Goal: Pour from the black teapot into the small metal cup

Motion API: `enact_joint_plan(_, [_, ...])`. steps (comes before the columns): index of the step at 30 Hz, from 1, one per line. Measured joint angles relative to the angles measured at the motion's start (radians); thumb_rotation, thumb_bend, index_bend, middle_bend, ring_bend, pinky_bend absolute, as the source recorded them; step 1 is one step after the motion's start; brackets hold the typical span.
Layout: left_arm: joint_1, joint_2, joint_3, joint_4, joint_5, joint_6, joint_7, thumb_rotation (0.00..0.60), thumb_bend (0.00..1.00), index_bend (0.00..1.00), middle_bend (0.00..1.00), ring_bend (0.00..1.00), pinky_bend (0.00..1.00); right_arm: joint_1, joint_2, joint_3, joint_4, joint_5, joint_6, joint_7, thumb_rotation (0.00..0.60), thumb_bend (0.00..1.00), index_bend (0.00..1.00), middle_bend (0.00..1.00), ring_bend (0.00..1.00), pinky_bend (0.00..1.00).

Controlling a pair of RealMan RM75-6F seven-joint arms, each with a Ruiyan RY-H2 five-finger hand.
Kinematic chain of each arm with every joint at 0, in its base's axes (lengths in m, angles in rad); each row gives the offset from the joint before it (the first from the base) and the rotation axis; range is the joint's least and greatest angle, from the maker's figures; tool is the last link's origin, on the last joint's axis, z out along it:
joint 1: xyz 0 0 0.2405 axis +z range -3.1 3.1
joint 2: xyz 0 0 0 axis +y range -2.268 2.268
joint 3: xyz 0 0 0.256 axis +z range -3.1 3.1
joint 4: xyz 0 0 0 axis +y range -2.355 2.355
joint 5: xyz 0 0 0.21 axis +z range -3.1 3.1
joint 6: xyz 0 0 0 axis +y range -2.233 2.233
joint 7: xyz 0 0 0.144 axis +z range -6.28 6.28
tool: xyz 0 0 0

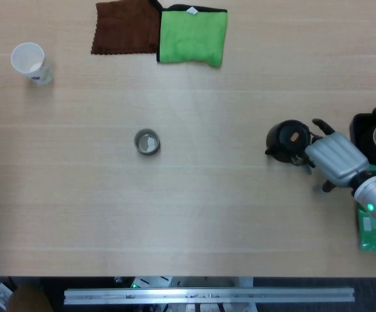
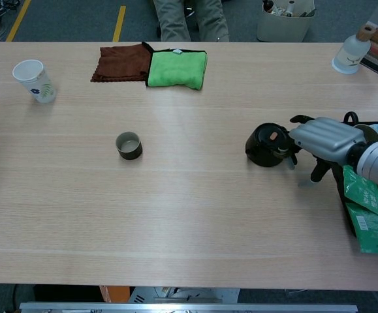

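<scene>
Right hand (image 1: 334, 157) (image 2: 322, 135) is at the teapot (image 1: 288, 139) (image 2: 265, 144) handle side, fingers curled around the handle; looks like a grasp, though contact is partly hidden. Teapot sits upright on the table (image 1: 226, 214), right of centre. Metal cup (image 1: 147, 142) (image 2: 128, 145) stands well apart to its left. Left hand isn't visible.

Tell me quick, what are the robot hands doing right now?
Left robot hand: not in either view.
Right robot hand: at the handle side of the round black teapot, fingers against it; whether it grips the handle cannot be told.
</scene>
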Motion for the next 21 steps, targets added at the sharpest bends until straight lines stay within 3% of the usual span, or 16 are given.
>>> enact_joint_plan(12, [0.002, 0.003, -0.001, 0.005, -0.012, -0.003, 0.002, 0.6, 0.25, 0.16, 0.1, 0.08, 0.16, 0.012, -0.047, 0.046, 0.039, 0.013, 0.02, 0.069, 0.6, 0.0, 0.92, 0.85, 0.9, 0.04])
enact_joint_plan(21, [0.0, 0.004, 0.0, -0.002, -0.007, -0.006, 0.01, 0.6, 0.25, 0.16, 0.1, 0.08, 0.16, 0.004, -0.039, 0.066, 0.05, -0.008, 0.047, 0.153, 0.6, 0.0, 0.97, 0.89, 0.96, 0.09])
